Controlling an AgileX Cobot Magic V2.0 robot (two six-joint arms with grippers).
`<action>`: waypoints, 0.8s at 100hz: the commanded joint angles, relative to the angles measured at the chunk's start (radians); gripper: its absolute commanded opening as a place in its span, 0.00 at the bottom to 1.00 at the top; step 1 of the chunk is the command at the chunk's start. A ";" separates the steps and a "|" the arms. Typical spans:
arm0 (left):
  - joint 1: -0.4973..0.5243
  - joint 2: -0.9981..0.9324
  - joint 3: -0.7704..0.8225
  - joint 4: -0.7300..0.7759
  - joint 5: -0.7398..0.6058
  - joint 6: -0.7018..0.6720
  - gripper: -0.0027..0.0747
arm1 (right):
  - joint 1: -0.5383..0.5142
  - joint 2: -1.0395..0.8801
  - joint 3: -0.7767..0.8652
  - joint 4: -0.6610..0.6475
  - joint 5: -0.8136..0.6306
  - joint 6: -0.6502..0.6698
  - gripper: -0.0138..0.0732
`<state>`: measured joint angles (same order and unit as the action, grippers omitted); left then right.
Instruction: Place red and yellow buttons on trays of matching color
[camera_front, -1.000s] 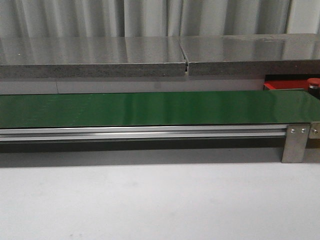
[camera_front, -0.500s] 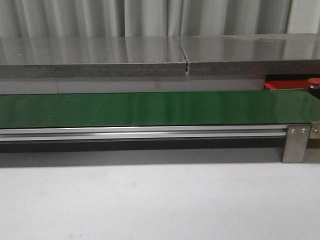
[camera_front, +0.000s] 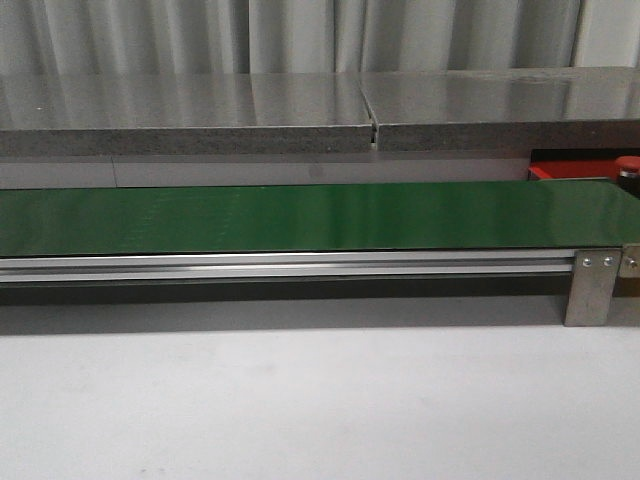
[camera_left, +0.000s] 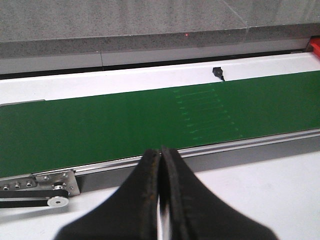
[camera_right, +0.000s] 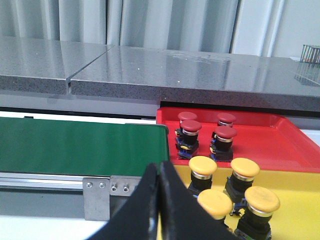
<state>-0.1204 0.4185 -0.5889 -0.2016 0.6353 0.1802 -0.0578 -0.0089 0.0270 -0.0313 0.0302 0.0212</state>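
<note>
In the right wrist view a red tray (camera_right: 280, 145) holds several red buttons (camera_right: 190, 127). A yellow tray (camera_right: 300, 192) beside it holds several yellow buttons (camera_right: 202, 166). My right gripper (camera_right: 159, 167) is shut and empty, near the end of the green belt (camera_right: 75, 147) and close to the yellow tray's edge. My left gripper (camera_left: 160, 152) is shut and empty, near the belt's front rail. In the front view only a corner of the red tray (camera_front: 570, 171) and one red button (camera_front: 628, 166) show at the far right. Neither gripper shows there.
The long green belt (camera_front: 300, 215) runs across the table on a metal rail (camera_front: 290, 265) with a bracket (camera_front: 590, 285) at its right end. A grey stone ledge (camera_front: 300, 115) stands behind it. A small black part (camera_left: 217, 72) sits behind the belt.
</note>
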 joint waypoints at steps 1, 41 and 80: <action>-0.007 0.008 -0.019 -0.018 -0.075 -0.001 0.01 | -0.005 -0.018 -0.010 -0.008 -0.084 0.000 0.08; 0.022 -0.084 0.182 0.086 -0.439 -0.120 0.01 | -0.005 -0.018 -0.010 -0.008 -0.084 0.000 0.08; 0.076 -0.257 0.469 0.086 -0.643 -0.137 0.01 | -0.005 -0.018 -0.010 -0.008 -0.084 0.000 0.08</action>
<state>-0.0468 0.1959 -0.1381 -0.1127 0.1289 0.0603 -0.0583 -0.0089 0.0270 -0.0313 0.0302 0.0212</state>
